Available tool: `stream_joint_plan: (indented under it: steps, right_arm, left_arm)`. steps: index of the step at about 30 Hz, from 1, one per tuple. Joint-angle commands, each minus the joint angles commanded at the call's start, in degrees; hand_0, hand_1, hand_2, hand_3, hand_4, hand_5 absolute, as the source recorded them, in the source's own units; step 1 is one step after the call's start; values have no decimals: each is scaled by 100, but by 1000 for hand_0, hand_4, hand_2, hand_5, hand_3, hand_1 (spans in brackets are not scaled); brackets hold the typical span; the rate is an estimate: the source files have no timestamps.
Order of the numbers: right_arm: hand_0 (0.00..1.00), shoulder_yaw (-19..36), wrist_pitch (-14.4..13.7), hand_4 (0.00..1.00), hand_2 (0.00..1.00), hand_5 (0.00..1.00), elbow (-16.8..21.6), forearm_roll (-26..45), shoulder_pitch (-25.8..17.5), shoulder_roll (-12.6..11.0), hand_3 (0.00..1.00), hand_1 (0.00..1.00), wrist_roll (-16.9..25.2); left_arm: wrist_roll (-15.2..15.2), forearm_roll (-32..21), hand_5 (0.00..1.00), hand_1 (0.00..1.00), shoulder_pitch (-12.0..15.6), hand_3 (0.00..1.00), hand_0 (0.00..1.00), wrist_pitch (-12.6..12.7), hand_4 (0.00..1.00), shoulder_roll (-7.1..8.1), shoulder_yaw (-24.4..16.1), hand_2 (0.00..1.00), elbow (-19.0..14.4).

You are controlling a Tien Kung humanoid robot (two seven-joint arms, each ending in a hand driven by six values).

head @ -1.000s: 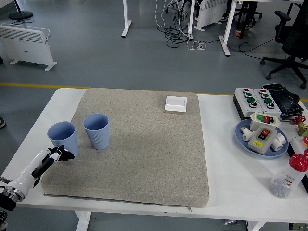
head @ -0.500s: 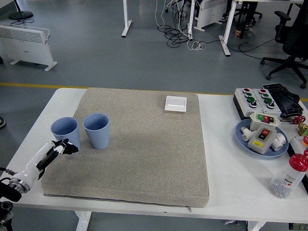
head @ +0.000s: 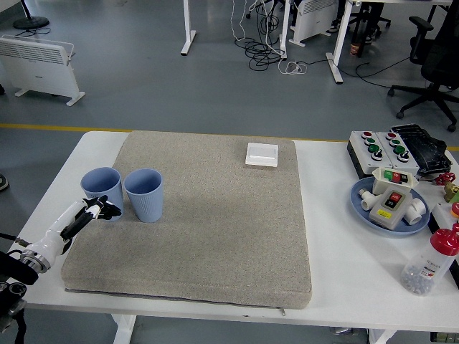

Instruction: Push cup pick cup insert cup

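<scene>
Two light blue cups stand upright side by side at the left edge of the grey mat [head: 215, 215]. The left cup [head: 100, 188] nearly touches the right cup [head: 144, 193]. My left hand [head: 100, 211] reaches in from the lower left, its dark fingers extended against the lower front of the left cup. It holds nothing. My right arm is out of view.
A small white square box [head: 262, 154] lies at the mat's far edge. To the right stand a button box [head: 384, 147], a blue plate [head: 362, 206] of switch parts and a clear bottle with a red cap [head: 431, 264].
My left hand has pushed forward and to the right. The left cup slid up and right with it, closing the gap to the right cup.
</scene>
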Motion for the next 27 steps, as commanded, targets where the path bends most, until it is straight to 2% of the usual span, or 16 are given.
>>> stream_joint_plan:
  steps: [27]
  right_arm:
    - [775, -17, 4, 284, 719, 559, 0, 6, 10, 10, 619, 716, 0]
  left_arm:
    - [-99, -263, 998, 696, -602, 509, 797, -81, 520, -143, 543, 600, 709]
